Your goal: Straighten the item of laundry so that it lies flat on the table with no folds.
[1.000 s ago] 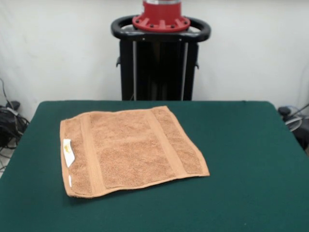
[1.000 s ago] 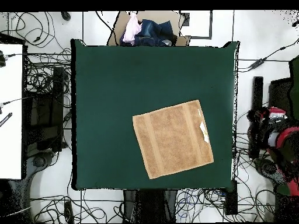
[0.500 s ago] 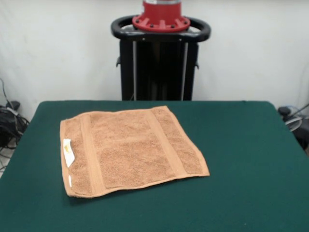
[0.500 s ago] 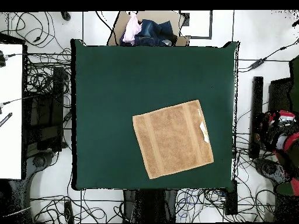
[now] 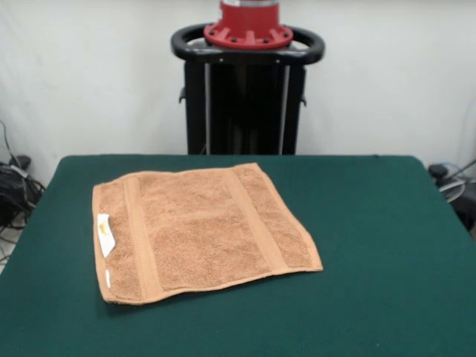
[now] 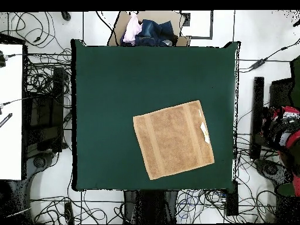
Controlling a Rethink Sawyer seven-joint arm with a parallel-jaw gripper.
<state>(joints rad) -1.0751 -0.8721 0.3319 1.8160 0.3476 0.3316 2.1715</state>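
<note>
Towel (image 5: 195,231): lying spread open on the table (image 5: 372,245), all four corners showing, slightly skewed to the table's edges; in the overhead view sitting toward the table's bottom right corner (image 6: 173,147)
Bands and label: two woven bands running straight across the cloth; white label (image 5: 105,234) lying at one towel edge, facing up
Folds: none showing in either view; surface appearing even, edges lying down on the felt
Arm: red and black parts showing off the table's right edge in the overhead view (image 6: 286,137), well apart from the towel
Jaws: out of the front view; in the overhead view sitting among the arm parts off the table's right edge, so whether they are open or closed is something I cannot tell
Step in hand: judged as finishing; the cloth is looking flat already, so the sound course is keeping off it, since any further tug is risking a fresh ripple
If touching at all: pressing lightly at a corner and drawing outward along the felt
Edges: towel's label side lying near the table's right edge in the overhead view, not overhanging
Open room: broad bare felt lying toward the table's top and left edges in the overhead view
</note>
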